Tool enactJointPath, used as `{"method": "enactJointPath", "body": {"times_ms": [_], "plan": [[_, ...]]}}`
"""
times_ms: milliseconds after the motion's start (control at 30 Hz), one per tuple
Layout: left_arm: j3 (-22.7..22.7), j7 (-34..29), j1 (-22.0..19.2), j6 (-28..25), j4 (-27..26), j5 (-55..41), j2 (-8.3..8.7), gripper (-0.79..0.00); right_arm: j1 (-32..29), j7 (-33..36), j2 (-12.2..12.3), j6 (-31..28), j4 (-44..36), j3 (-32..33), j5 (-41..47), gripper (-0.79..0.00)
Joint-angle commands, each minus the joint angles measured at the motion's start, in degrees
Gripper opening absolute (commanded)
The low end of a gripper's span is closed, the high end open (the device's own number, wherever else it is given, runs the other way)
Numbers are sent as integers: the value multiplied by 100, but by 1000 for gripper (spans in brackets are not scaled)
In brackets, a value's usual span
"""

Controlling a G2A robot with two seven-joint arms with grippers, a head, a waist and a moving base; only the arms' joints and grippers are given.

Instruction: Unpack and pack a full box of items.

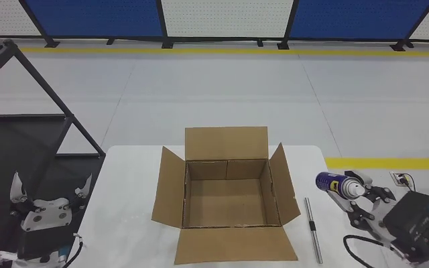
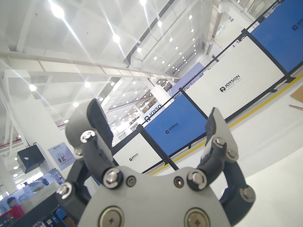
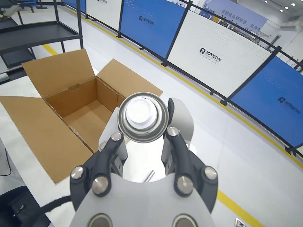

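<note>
Brown cardboard box stands empty; right tool grips a blue spray can; left tool gapes open; packing apparently remains.

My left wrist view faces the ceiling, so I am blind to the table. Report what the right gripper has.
Observer: The right gripper is shut on a blue metal spray can with a white cap, at the right edge of the white table.
Operator: Give me the box's state.
Observer: The brown cardboard box stands mid-table with all four flaps open, and nothing shows inside it.
Operator: Name anything lying loose.
Observer: A thin grey metal rod lies on the table, apart from the box's right flap and on the side nearer the right gripper.
</note>
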Motion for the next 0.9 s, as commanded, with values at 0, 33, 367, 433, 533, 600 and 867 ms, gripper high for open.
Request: {"method": "enactJointPath", "body": {"times_ms": [0, 33, 367, 433, 533, 600, 867], "plan": [[2, -5, -2, -2, -1, 0, 0, 0, 76, 31, 4, 24, 0, -65, -5, -785], [2, -5, -2, -2, -1, 0, 0, 0, 76, 31, 4, 24, 0, -65, -5, -785], [2, -5, -2, -2, -1, 0, 0, 0, 76, 31, 4, 24, 0, -65, -5, -785], [2, -5, -2, -2, -1, 0, 0, 0, 76, 31, 4, 24, 0, -65, -5, -785], [6, -15, 0, -19, -6, 3, 0, 0, 64, -63, 1, 41, 0, -116, 30, -785], [38, -7, -8, -208, -60, 19, 13, 0, 74, -200, 3, -29, 0, -283, 6, -785], [39, 69, 46, -196, -67, 216, 32, 0, 967, -114, 31, 39, 5, -1616, -369, -785]]}}
